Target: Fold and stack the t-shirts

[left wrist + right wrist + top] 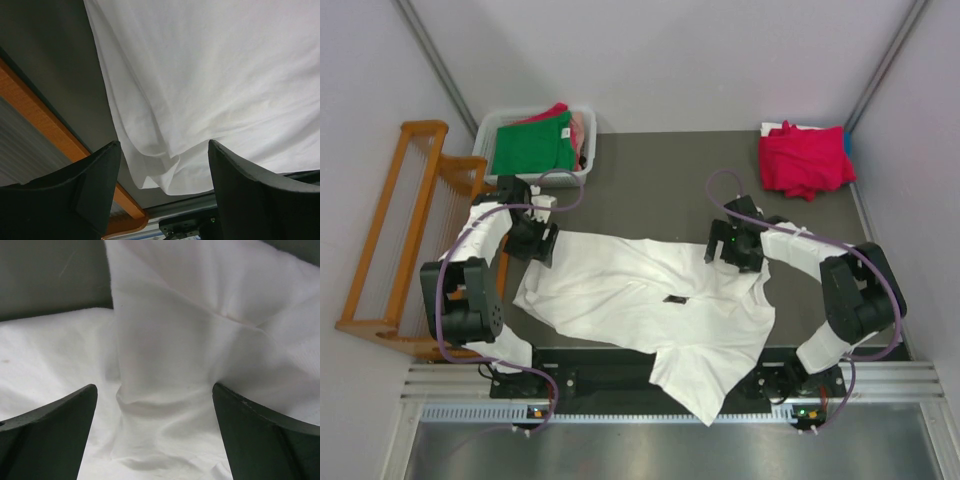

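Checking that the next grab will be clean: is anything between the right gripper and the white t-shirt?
Nothing visible is. The right gripper hangs open close over the white t-shirt, with a raised fold of that same cloth between its jaws and no other thing there.

The dark grey table (660, 170) carries four things, among them a wooden rack at the left. A white t-shirt (640, 290) lies spread across its middle and near half (one corner droops over the near edge at 6 o'clock). A crumpled crimson heap of t-shirts (805, 160) sits at 2 o'clock. A white slatted basket (483, 135) stands at 11 o'clock.
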Robot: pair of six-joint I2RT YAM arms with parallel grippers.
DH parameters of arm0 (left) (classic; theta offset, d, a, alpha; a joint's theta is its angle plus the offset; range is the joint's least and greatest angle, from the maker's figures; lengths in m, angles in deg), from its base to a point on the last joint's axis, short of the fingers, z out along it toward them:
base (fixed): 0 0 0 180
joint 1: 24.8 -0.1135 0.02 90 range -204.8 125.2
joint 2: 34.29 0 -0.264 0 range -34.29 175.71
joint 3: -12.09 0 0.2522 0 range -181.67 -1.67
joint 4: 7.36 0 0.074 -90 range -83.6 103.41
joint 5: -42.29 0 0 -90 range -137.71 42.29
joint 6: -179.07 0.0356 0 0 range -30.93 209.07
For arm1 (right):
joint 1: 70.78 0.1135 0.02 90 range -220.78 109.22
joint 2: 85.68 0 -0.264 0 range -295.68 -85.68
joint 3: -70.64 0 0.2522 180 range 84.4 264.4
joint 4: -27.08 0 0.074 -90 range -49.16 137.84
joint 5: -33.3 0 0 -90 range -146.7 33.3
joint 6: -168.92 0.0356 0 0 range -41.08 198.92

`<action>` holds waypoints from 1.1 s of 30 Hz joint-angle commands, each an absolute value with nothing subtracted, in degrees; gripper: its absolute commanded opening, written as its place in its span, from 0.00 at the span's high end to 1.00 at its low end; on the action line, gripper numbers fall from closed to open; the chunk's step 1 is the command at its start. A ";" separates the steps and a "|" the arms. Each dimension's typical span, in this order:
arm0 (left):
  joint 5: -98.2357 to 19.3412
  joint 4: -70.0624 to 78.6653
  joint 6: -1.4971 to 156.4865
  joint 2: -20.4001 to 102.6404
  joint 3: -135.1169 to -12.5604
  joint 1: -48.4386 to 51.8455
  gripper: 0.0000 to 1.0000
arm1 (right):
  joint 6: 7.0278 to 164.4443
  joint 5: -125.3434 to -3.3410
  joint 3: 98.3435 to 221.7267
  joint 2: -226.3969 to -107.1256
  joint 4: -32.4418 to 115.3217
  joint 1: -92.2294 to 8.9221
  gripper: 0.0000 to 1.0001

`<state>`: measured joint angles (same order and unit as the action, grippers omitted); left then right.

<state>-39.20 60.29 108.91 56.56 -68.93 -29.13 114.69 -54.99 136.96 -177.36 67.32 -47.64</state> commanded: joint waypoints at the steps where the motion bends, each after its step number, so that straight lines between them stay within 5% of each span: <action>1: -39.71 60.90 110.26 53.96 -70.58 -29.19 0.25 | 114.43 -35.84 136.69 -175.87 74.06 -48.81 0.00; 6: -39.36 60.55 110.17 54.13 -70.23 -29.19 0.25 | 113.73 -26.73 138.54 -169.80 77.58 -51.17 0.00; 16: -39.45 60.55 110.61 53.25 -69.96 -29.28 0.25 | 109.60 -32.87 140.56 -171.55 75.65 -58.30 0.00; 33: -38.48 60.55 109.29 53.87 -70.84 -29.19 0.25 | 106.08 -44.48 139.52 -164.08 82.41 -45.39 0.00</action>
<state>-39.59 60.45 109.96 55.54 -68.98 -29.16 107.11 -41.19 141.13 -167.00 79.85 -48.76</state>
